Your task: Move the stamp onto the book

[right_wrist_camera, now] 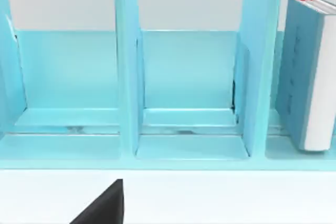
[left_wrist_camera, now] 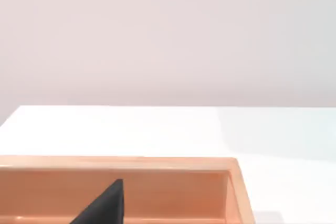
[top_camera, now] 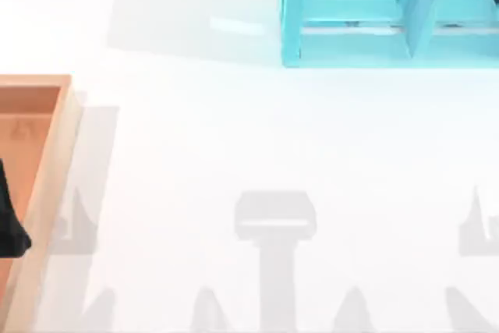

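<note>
Book (right_wrist_camera: 310, 72) is standing upright in the light-blue shelf unit (right_wrist_camera: 126, 77) ahead of the right claw, whose opening I cannot tell.

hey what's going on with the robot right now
Nothing is being handled at the moment. The left arm sits over a shallow wooden tray at the table's left edge. The right wrist view faces a light-blue shelf unit at the back of the table, where a teal book stands upright in one compartment.
</note>
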### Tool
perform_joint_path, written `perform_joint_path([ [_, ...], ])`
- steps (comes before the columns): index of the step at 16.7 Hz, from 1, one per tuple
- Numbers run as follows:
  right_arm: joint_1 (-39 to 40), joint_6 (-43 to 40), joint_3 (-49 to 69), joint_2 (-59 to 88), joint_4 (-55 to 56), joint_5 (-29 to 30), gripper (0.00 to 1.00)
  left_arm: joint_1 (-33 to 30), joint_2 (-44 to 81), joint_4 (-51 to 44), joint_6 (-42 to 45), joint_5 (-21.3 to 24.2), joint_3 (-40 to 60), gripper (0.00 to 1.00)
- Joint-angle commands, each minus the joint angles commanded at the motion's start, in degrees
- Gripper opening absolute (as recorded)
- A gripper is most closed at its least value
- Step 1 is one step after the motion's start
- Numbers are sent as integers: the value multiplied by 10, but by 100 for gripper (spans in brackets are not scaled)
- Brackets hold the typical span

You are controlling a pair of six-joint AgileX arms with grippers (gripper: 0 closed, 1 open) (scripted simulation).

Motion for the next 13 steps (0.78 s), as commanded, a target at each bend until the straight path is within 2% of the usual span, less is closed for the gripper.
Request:
perform_joint_path([
  [6, -16, -2, 34, 59, 45, -11, 100, 0, 0, 0, 0, 0, 0, 100],
  [9, -39, -5, 86, 168, 113, -31, 100, 0, 0, 0, 0, 0, 0, 100],
  [13, -79, -11, 173, 388, 229, -68, 100, 0, 0, 0, 0, 0, 0, 100],
])
